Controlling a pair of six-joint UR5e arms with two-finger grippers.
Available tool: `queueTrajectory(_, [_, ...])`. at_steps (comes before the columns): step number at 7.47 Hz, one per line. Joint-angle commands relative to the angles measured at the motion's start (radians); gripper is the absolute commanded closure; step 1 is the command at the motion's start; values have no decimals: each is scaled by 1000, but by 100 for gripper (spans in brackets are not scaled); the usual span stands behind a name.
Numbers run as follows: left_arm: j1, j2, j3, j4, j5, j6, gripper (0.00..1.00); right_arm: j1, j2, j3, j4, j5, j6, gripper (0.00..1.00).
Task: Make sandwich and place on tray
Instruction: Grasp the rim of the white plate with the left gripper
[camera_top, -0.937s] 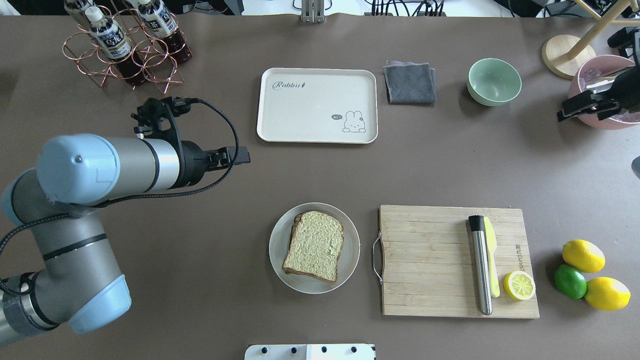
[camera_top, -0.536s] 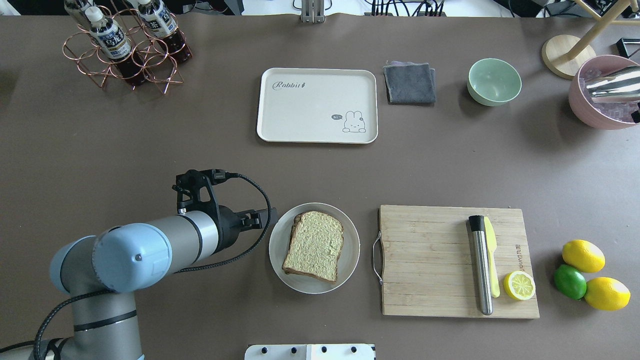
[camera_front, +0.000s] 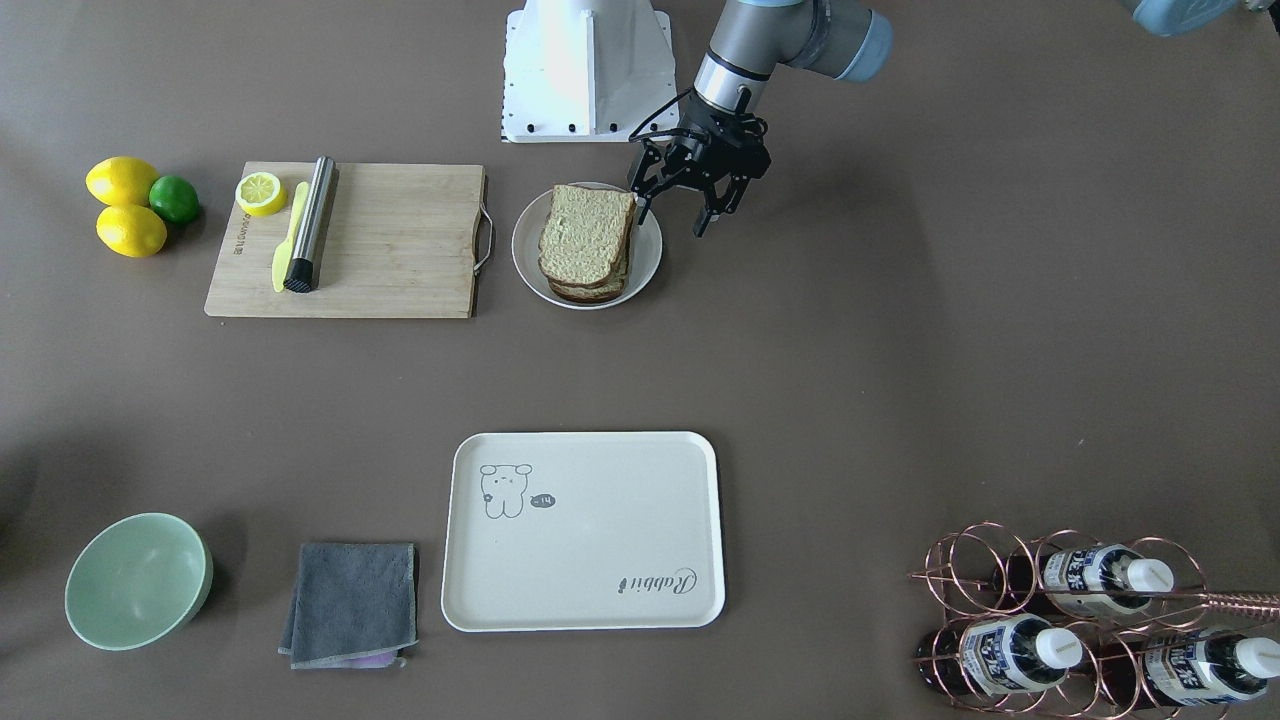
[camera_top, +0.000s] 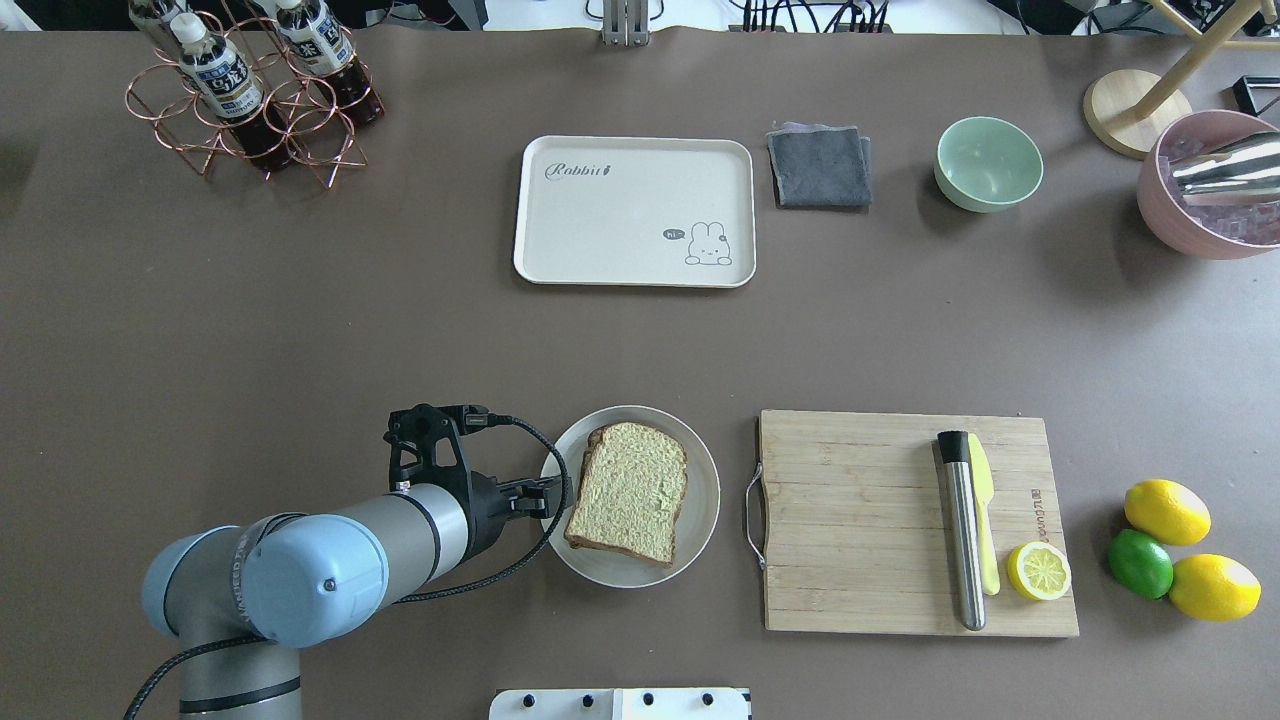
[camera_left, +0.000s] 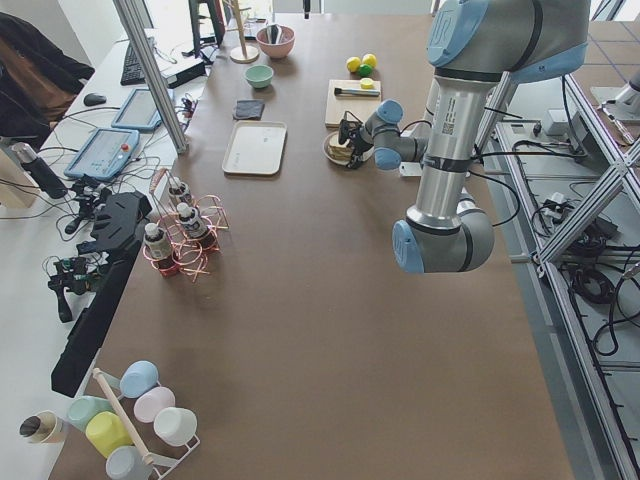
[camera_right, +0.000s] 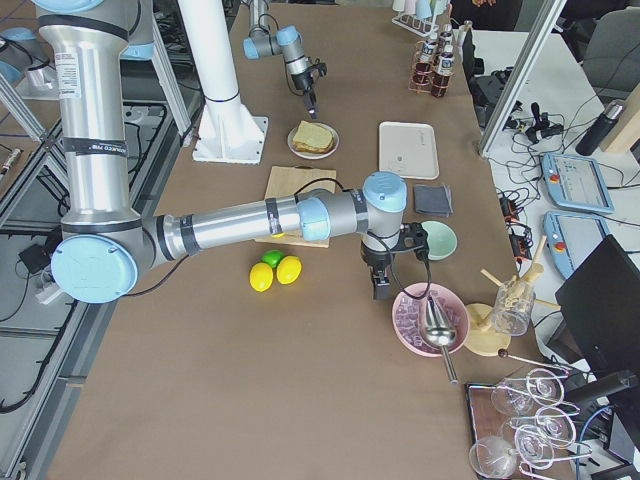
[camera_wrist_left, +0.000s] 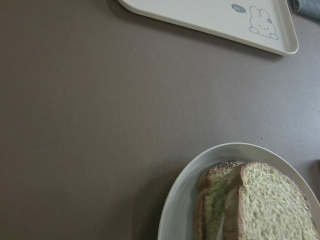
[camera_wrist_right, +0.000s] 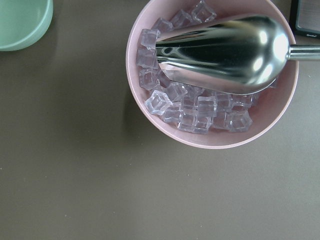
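The sandwich (camera_top: 628, 490) is a stack of pale wholegrain bread slices with brown crusts, lying on a grey plate (camera_top: 700, 470) near the table's front middle. It also shows in the front-facing view (camera_front: 587, 242) and the left wrist view (camera_wrist_left: 260, 205). No egg shows between the slices. The cream tray (camera_top: 634, 210) lies bare at the back middle. My left gripper (camera_front: 672, 215) is open and empty, low at the plate's left rim, with one finger (camera_front: 642, 207) close to the bread's edge. My right gripper (camera_right: 380, 285) hangs beside a pink bowl; it is empty, but I cannot tell whether it is open or closed.
A wooden cutting board (camera_top: 860, 520) right of the plate carries a metal muddler (camera_top: 960, 530), a yellow knife and a lemon half (camera_top: 1038, 570). Lemons and a lime (camera_top: 1140, 562) lie beyond it. A grey cloth (camera_top: 820, 165), green bowl (camera_top: 988, 163), pink ice bowl (camera_top: 1210, 225) and bottle rack (camera_top: 250, 90) stand at the back.
My left arm has swung from beside the tray toward the table's front, bringing its gripper to the plate's left rim. My right arm has left the overhead view's right edge.
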Motion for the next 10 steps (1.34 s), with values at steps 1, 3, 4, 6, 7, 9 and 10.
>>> queueTrajectory(1, [2, -1, 18, -2, -6, 6, 33, 1, -10, 5, -1, 2, 5, 1])
queueTrajectory(3, [0, -27, 50, -4, -6, 6, 37, 1, -10, 4, -1, 2, 8, 1])
queueTrajectory(4, [2, -56, 79, -6, -6, 6, 37, 1, -9, 1, -1, 2, 8, 1])
queueTrajectory(6, [0, -57, 84, -16, -8, 6, 46, 1, -2, -1, -1, 0, 8, 1])
queueTrajectory(7, [-8, -50, 82, -33, -11, 8, 49, 1, 1, -1, -1, 0, 10, 1])
queueTrajectory(9, [-8, -50, 85, -38, -11, 8, 55, 1, 5, -1, -1, -1, 12, 1])
queueTrajectory(10, [-8, -50, 94, -39, -11, 8, 55, 1, 8, -2, -1, -1, 12, 1])
